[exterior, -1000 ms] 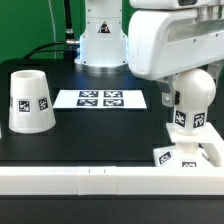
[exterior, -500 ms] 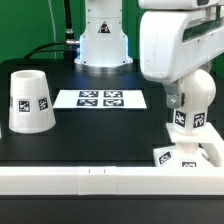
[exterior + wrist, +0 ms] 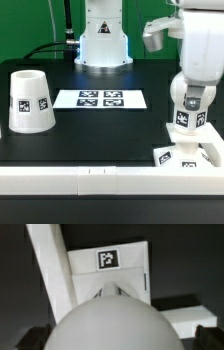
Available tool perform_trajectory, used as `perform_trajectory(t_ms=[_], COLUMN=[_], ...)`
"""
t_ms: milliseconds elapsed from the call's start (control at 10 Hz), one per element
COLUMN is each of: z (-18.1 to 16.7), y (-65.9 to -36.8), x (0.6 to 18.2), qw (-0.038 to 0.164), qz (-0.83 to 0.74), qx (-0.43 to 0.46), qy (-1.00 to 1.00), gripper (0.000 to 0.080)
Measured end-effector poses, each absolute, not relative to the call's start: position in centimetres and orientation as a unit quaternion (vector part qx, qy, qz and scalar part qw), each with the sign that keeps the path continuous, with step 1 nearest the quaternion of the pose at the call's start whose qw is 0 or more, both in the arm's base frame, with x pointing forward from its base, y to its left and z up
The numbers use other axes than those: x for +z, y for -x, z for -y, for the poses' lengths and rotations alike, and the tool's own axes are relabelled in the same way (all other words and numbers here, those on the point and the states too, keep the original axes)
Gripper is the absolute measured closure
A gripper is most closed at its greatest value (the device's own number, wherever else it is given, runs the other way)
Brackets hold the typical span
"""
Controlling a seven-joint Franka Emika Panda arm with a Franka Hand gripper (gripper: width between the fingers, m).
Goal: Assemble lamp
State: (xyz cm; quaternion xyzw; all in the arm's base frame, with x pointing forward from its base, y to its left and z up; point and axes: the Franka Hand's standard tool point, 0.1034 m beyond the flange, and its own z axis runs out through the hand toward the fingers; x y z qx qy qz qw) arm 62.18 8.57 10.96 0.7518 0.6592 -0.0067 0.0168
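Note:
The round-headed bulb stands upright in the small square stepped base at the exterior view's front right. My gripper hangs directly over the bulb's head. In the wrist view the bulb's head fills the foreground, with the tagged base beneath it. My gripper straddles the head with its dark fingers spread at either side, and a gap shows at one side. The large tapered shade stands alone at the exterior view's left.
The marker board lies flat at the middle back of the black table. The arm's white pedestal stands behind it. A white rail runs along the table's front edge, just in front of the base.
The arm's white hand has turned in place. The bulb, base and shade have stayed in place.

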Motion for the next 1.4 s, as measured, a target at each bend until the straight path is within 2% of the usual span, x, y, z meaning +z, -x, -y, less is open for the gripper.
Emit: perform_trajectory(t_ms=[1000, 1100, 1200, 1400], z=[-8.44, -8.42, -8.39, -8.37], y=[-62.27, -62.27, -62.27, -62.27], x=[11.0, 11.0, 11.0, 10.99], qw=[0.027, 0.027, 0.027, 0.027], qz=[-0.817, -0.814, -0.814, -0.803], qx=[-0.02, -0.02, -0.02, -0.019], qy=[-0.575, -0.579, -0.579, -0.596], gripper=[0.0101, 0.0191, 0.0222, 0.0222])
